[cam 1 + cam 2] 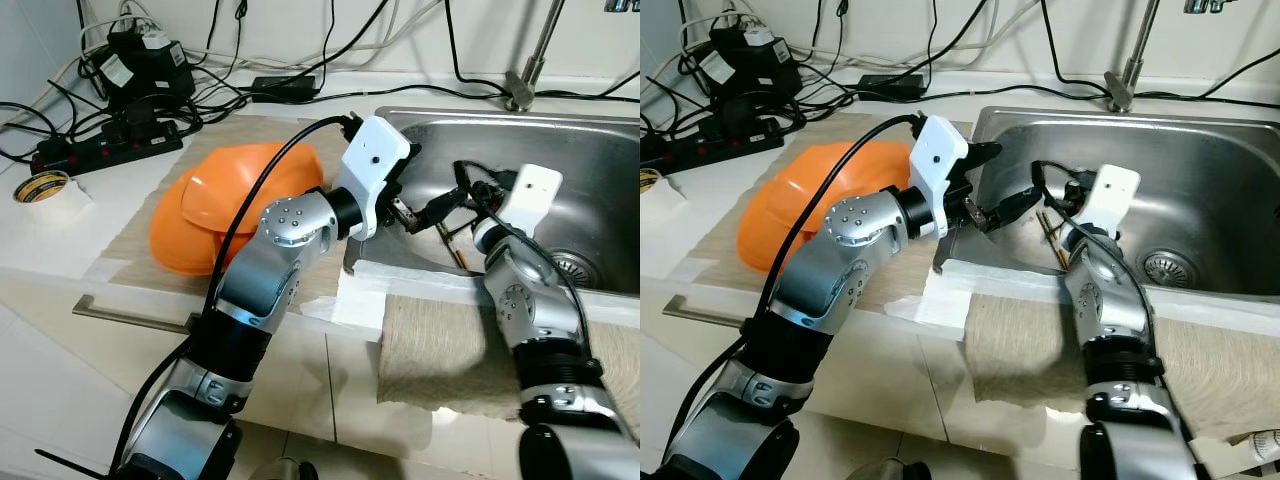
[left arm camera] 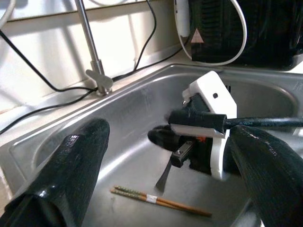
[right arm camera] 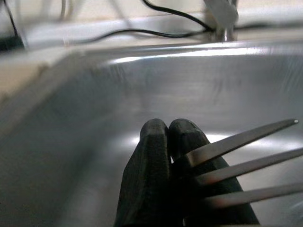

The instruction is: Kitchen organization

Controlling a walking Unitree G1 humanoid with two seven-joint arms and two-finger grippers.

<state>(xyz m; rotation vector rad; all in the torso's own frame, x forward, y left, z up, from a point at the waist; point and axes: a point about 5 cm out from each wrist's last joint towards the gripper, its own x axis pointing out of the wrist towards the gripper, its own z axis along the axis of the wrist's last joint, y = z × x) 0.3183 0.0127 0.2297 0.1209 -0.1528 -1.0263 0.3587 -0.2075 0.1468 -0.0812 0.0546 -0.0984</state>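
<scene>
Right gripper (image 3: 168, 142) is down inside the steel sink (image 1: 600, 160), its two black fingers pressed together on the neck of a fork (image 3: 236, 165) whose three tines stick out past the fingertips. Left gripper (image 2: 161, 156) reaches over the sink's near left corner with its fingers (image 2: 71, 165) spread wide and nothing between them; from its wrist camera you look straight at the right arm's white wrist housing (image 2: 208, 118), which sits between those fingers and the far sink wall.

On the sink floor just below the two grippers lies a pair of wooden chopsticks (image 2: 161, 201), side by side and banded together near the middle. The drain (image 1: 575, 265) is off to the right of them, and the tap stem (image 1: 530, 60) rises from the back rim.

Left of the sink, an orange bowl (image 1: 225, 205) lies upside down on a beige mat (image 1: 130, 230), partly hidden by the left arm. Behind it, a black power strip (image 1: 105, 150) and a tangle of cables (image 1: 290, 85) crowd the back of the counter, and a roll of tape (image 1: 45, 190) sits at the far left. A beige towel (image 1: 440, 350) hangs over the counter's front edge between the arms.
</scene>
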